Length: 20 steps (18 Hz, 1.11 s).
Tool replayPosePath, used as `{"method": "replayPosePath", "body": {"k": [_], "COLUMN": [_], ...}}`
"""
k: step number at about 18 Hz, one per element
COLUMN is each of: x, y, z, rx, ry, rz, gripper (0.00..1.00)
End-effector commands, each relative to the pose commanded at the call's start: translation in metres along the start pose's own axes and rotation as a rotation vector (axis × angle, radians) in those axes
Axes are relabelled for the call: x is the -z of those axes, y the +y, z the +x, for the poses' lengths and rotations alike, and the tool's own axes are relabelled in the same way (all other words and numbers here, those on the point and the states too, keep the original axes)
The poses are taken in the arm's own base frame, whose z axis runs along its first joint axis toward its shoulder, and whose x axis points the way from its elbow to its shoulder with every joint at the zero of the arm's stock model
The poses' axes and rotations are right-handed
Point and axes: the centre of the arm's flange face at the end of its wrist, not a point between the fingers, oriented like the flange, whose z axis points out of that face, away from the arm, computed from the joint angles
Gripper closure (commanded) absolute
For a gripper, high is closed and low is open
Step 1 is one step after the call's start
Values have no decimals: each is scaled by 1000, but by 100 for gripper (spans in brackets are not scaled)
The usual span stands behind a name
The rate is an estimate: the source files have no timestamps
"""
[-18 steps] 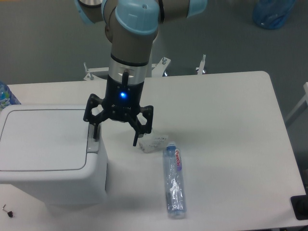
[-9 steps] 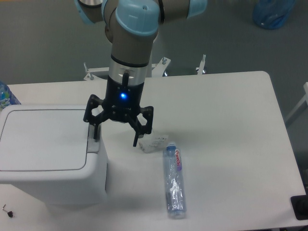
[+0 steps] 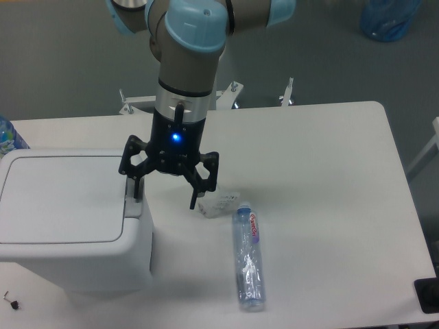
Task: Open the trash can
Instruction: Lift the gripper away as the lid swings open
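Grey floor runs behind a white table that fills most of the view. On the table's left side stands the trash can, a big white box with rounded corners, its flat lid down and closed. A grey push-button strip runs along the lid's right edge.

Above that edge hangs the gripper, pointing down with its two black fingers spread well apart and nothing between them. The left finger comes down on the button strip and looks to be touching it, though contact cannot be confirmed from this angle. The right finger hangs past the bin's right wall, over the bare table, just left of a small clear plastic piece. A blue light glows on the wrist.

Compared with the pictures from a second and half a second ago, nothing has shifted: arm, fingers and lid all sit exactly where they were. That stillness, with the lid still shut, suggests the press either has not started or has not gone deep enough to release the latch. The opening is therefore not yet achieved, and a firmer downward push on the strip seems to be what the job needs next.

A clear water bottle lies on its side near the front of the table, right of the bin and apart from it
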Motion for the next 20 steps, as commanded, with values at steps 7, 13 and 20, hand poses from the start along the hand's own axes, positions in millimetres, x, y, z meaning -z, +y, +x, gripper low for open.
{"method": "replayPosePath", "body": {"k": [7,13,20], "x": [2,39,87], "y": [-2,-22,-34], "z": [0,-1,-51], "rx": [-1,2,75], "ry": [-2,-34,-234], "rz": [5,74,104], "gripper": [0,0,0]}}
